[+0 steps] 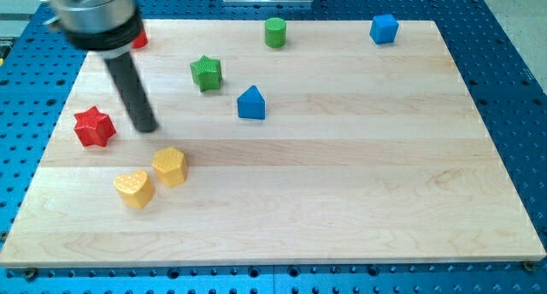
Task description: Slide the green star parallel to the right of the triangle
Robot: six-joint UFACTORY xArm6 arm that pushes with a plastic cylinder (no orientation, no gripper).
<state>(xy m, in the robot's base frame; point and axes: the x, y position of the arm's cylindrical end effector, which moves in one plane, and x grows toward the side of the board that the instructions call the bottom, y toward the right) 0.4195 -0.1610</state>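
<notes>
In the one camera view, we see a wooden board [342, 200] lying on a blue perforated table [504, 89]. Our rod comes down from the view's top left, and my tip [147, 127] rests on the board just to the right of the red star [94, 126], apart from it. We have no jaws to speak of: the arm ends in the bare rod, so nothing is being clamped.

The green star [206, 73] sits up and to the left of the blue triangle [251, 103], near it but not touching. We judge that it has to travel round to the triangle's right side and end level with it, so the task is not yet done.

My tip stands below and left of the green star, well apart, which suits a push towards the view's right only if we first come up behind it.

The yellow heart [134, 189] and yellow hexagon [170, 167] lie together below the tip. A green cylinder [274, 32], a blue block [384, 28] and a partly hidden red block [140, 38] line the top edge.
</notes>
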